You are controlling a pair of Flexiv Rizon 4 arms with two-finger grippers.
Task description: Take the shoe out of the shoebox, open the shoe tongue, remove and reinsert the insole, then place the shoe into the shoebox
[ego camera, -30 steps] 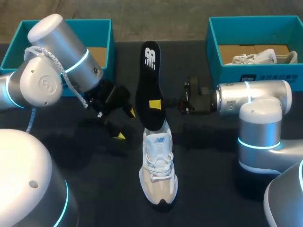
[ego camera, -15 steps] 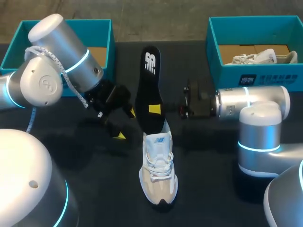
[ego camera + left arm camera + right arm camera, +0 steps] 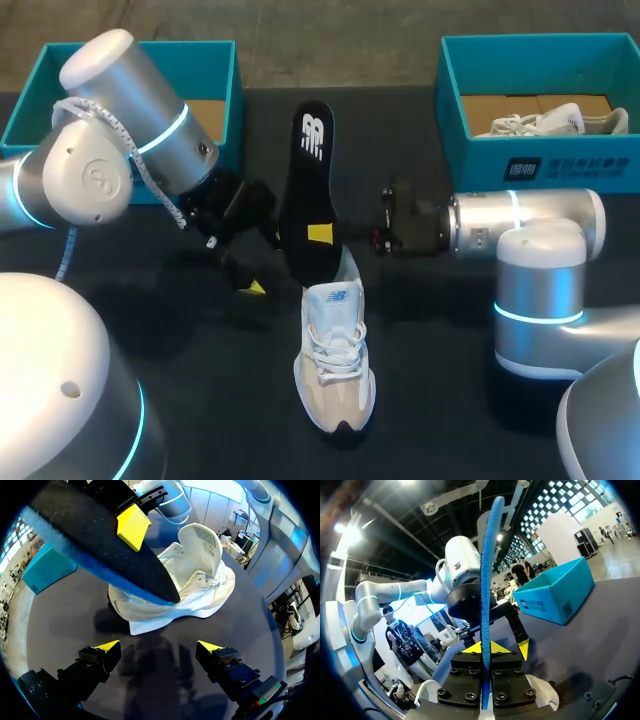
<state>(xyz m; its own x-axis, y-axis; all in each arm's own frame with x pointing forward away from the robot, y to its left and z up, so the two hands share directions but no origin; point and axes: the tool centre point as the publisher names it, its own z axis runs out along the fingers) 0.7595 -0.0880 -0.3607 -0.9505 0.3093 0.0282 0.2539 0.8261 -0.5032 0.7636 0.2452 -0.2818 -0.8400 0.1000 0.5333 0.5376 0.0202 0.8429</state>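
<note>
A white and beige sneaker [image 3: 335,352] lies on the dark table, its tongue [image 3: 201,539] folded up. The black insole [image 3: 308,185] hangs in the air above the shoe's heel, its lower tip near the opening, with my right gripper [image 3: 320,233] shut on it. From the right wrist the insole [image 3: 486,575] shows edge-on, clamped between the yellow tips of the gripper [image 3: 483,647]. My left gripper [image 3: 263,262] stands open just left of the insole, nothing between its fingers. Seen from the left wrist, that gripper [image 3: 159,647] hovers over bare table in front of the sneaker [image 3: 185,592] and insole [image 3: 100,540].
A teal shoebox [image 3: 222,62] sits at the back left behind my left arm. A second teal shoebox [image 3: 540,150] at the back right holds another white shoe [image 3: 545,122]. My right arm's forearm [image 3: 520,222] lies across the table's right side.
My right gripper has carried the insole slightly to the left and tilted it a little. The left arm and the sneaker have not moved.
</note>
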